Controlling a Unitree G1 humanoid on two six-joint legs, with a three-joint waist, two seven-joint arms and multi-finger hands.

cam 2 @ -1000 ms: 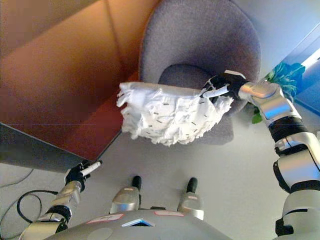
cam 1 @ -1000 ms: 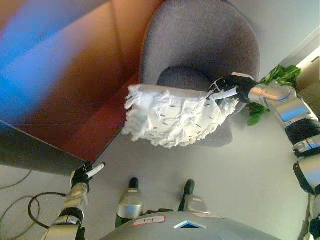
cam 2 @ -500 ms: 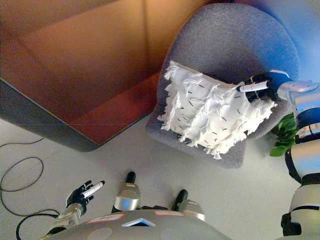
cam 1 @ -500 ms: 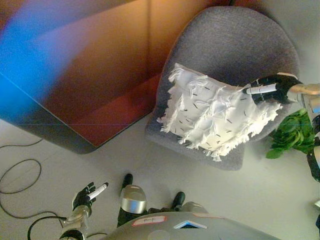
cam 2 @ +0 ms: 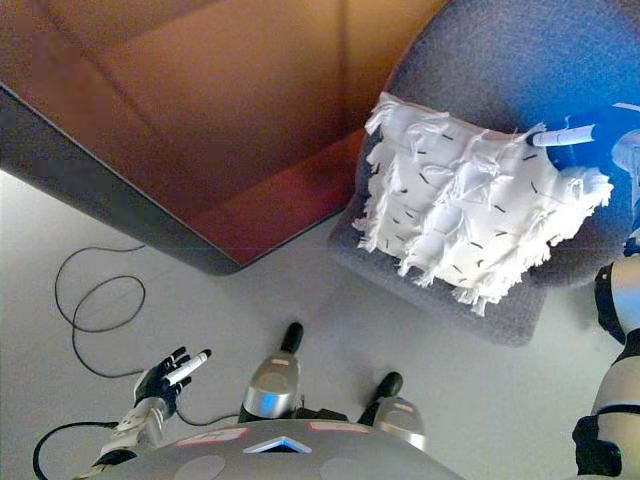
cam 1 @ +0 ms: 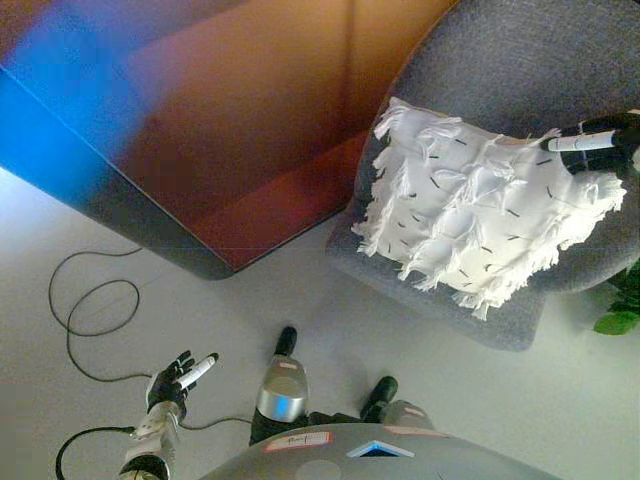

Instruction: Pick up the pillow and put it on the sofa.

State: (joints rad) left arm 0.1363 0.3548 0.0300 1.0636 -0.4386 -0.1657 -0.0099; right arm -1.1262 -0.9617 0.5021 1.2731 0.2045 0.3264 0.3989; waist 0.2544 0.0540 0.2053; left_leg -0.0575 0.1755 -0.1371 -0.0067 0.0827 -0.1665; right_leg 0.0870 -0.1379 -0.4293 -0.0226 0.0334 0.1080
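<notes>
A white fringed pillow (cam 1: 480,225) with small dark dashes hangs tilted over the seat of a grey round armchair (cam 1: 500,60). I cannot tell whether it touches the seat. My right hand (cam 1: 600,145) reaches in from the right edge and is shut on the pillow's upper right corner, one white-tipped finger lying along its top edge. The brown sofa (cam 1: 250,120) with its dark grey outer side fills the upper left, just left of the armchair. My left hand (cam 1: 175,375) hangs low at the lower left, open with fingers spread, holding nothing.
A green plant (cam 1: 622,312) shows at the right edge beside the armchair. Pale floor (cam 1: 200,300) lies between me, the sofa's near corner and the armchair's front edge (cam 1: 470,320).
The camera has swung left, so the sofa fills more of the view and the armchair sits further right. The pillow, still held, now lies flatter against the chair. The left hand is still spread open.
</notes>
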